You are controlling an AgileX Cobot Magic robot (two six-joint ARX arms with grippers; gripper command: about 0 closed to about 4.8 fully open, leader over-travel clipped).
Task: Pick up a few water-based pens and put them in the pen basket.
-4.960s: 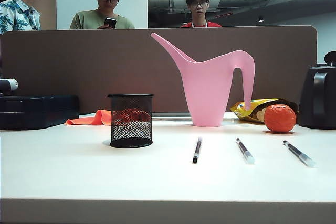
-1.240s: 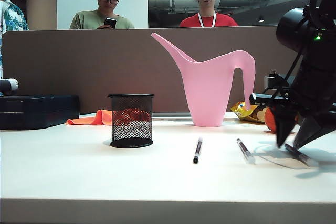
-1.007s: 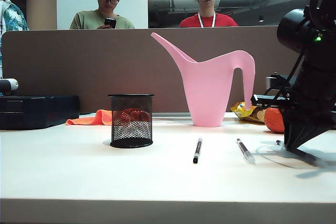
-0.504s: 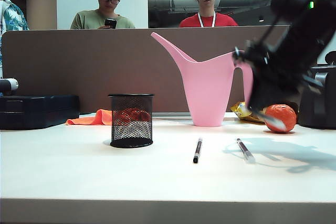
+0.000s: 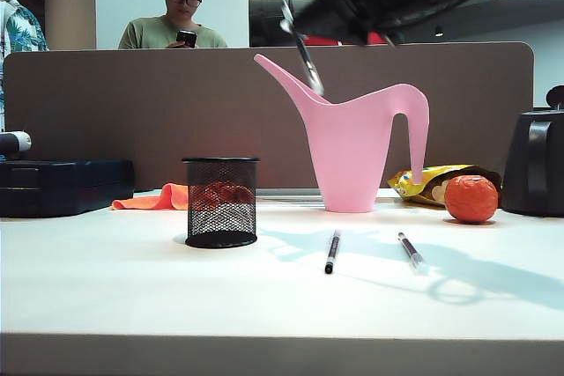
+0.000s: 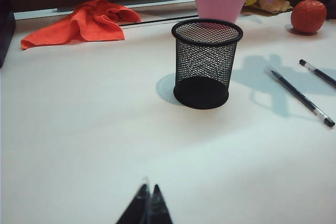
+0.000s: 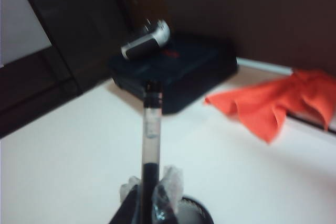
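The pen basket, a black mesh cup, stands on the white table left of centre. My right gripper hangs high above the table, right of the basket, and is shut on a clear-barrelled water-based pen that slants down in front of the pink can's spout. In the right wrist view the pen sticks out from the gripper, with the basket's rim just beyond. Two pens lie on the table: a black one and a clear one. My left gripper is shut, empty, low over bare table, short of the basket.
A tall pink watering can stands behind the pens. An orange ball, a yellow snack bag and a black appliance sit at the right. An orange cloth and a black case lie at the back left.
My right gripper has lifted the rightmost pen off the table and carried it up and to the left, from the right edge to above the watering can's spout. The left gripper has moved a little.
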